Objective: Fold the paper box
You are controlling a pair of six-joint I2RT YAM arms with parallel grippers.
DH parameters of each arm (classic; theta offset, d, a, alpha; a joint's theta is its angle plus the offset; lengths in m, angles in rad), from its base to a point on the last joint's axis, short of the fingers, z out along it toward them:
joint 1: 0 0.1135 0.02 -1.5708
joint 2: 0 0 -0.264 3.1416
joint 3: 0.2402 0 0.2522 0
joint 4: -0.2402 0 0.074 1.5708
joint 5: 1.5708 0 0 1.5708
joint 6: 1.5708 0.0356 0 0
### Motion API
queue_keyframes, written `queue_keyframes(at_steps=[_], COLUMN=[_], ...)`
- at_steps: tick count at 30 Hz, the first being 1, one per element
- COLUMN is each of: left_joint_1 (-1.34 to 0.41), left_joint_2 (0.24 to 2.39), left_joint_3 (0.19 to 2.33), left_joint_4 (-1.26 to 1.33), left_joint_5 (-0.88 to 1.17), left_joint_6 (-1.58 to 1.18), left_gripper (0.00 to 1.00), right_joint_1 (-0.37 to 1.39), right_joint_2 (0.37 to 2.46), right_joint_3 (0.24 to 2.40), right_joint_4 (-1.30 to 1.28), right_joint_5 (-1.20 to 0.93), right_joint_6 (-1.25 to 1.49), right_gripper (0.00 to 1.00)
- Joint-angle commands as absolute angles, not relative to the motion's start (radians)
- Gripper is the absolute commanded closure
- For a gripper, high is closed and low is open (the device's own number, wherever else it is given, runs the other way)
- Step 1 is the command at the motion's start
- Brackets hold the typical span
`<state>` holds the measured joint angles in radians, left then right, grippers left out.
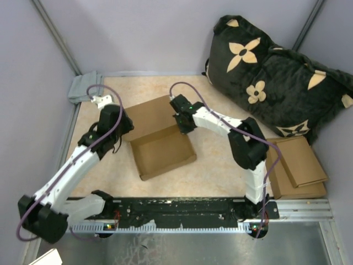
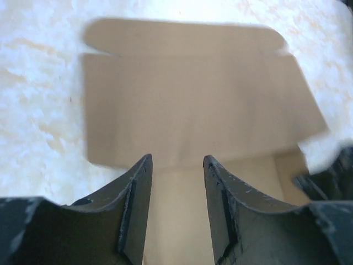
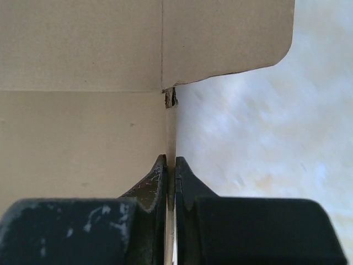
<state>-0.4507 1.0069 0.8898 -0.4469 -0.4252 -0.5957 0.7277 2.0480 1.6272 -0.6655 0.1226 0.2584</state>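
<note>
On one wall of the paper box (image 1: 162, 154) the right hand (image 3: 170, 165) pinches tight, the left hand (image 2: 176, 163) is open, and tugging could rip it.

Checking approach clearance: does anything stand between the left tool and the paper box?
Nothing visible does. The left tool is open well above the paper box, with only bare cardboard ahead. The right tool is shut on its side wall.

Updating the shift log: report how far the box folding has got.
Done: the plain brown cardboard paper box has its tray walls standing. In hand: the right gripper pinches the tray's side wall; the left gripper hangs open. Left: the flat lid panel needs closing.
</note>
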Motion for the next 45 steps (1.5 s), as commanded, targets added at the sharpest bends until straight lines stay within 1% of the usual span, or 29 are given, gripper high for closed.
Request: queue_keyframes(at_steps=[1,4,5,6,7,8,10,12,13,14,17,18,20,21,22,23,24,25,27,29,31,40,45], left_joint_1=[-0.331,-0.221,-0.212,-0.208,-0.206,-0.201,-0.183,-0.155,-0.139,-0.118,-0.051,-0.027,0.014,0.028,0.032,0.036,0.038,0.038,0.037,0.037,0.037,0.037,0.034], left_joint_2=[1.206,1.356,1.391,1.418,1.435,1.447,1.461,1.465,1.467,1.470,1.479,1.483,1.491,1.495,1.501,1.511,1.523,1.537,1.576,1.610,1.634,1.688,1.733], left_joint_3=[1.042,1.163,1.194,1.221,1.237,1.245,1.255,1.253,1.250,1.243,1.211,1.194,1.162,1.145,1.128,1.118,1.117,1.120,1.117,1.112,1.102,1.096,1.120], left_joint_4=[-0.380,-0.438,-0.458,-0.466,-0.467,-0.472,-0.486,-0.500,-0.505,-0.504,-0.495,-0.484,-0.462,-0.443,-0.426,-0.420,-0.421,-0.424,-0.424,-0.428,-0.429,-0.447,-0.409], left_joint_5=[-0.358,-0.220,-0.209,-0.211,-0.211,-0.209,-0.193,-0.161,-0.139,-0.107,0.005,0.038,0.113,0.139,0.162,0.184,0.213,0.255,0.316,0.341,0.349,0.288,0.324], left_joint_6=[-0.561,-0.612,-0.596,-0.578,-0.560,-0.544,-0.525,-0.508,-0.502,-0.492,-0.485,-0.485,-0.492,-0.493,-0.489,-0.487,-0.475,-0.457,-0.460,-0.460,-0.455,-0.416,-0.423], left_gripper=[0.51,0.54,0.54,0.53,0.53,0.52,0.50,0.48,0.47,0.46,0.43,0.40,0.39,0.39,0.39,0.39,0.40,0.41,0.43,0.44,0.44,0.45,0.46], right_joint_1=[0.723,0.724,0.724,0.724,0.724,0.723,0.723,0.716,0.706,0.687,0.580,0.540,0.443,0.412,0.395,0.390,0.391,0.392,0.393,0.393,0.391,0.391,0.391], right_joint_2=[1.812,1.759,1.748,1.736,1.721,1.703,1.664,1.600,1.582,1.565,1.564,1.579,1.633,1.682,1.729,1.770,1.817,1.858,1.931,1.984,2.036,2.179,2.198], right_joint_3=[1.422,1.346,1.338,1.333,1.326,1.323,1.324,1.347,1.363,1.378,1.404,1.415,1.450,1.471,1.513,1.558,1.606,1.646,1.697,1.740,1.788,1.936,1.939], right_joint_4=[-0.639,-0.660,-0.665,-0.668,-0.665,-0.661,-0.657,-0.671,-0.682,-0.673,-0.576,-0.531,-0.446,-0.413,-0.399,-0.430,-0.473,-0.502,-0.539,-0.564,-0.593,-0.722,-0.707], right_joint_5=[0.262,0.250,0.219,0.195,0.171,0.151,0.139,0.165,0.181,0.180,0.056,-0.015,-0.228,-0.310,-0.346,-0.317,-0.276,-0.245,-0.204,-0.187,-0.187,-0.107,-0.199], right_joint_6=[0.357,0.434,0.456,0.476,0.495,0.513,0.537,0.541,0.528,0.512,0.482,0.466,0.448,0.442,0.438,0.438,0.423,0.410,0.406,0.386,0.369,0.326,0.303], right_gripper=[1.00,1.00,0.91,0.78,0.59,0.45,0.27,0.16,0.07,0.02,0.01,0.01,0.02,0.16,0.30,0.39,0.42,0.42,0.39,0.35,0.33,0.32,0.34])
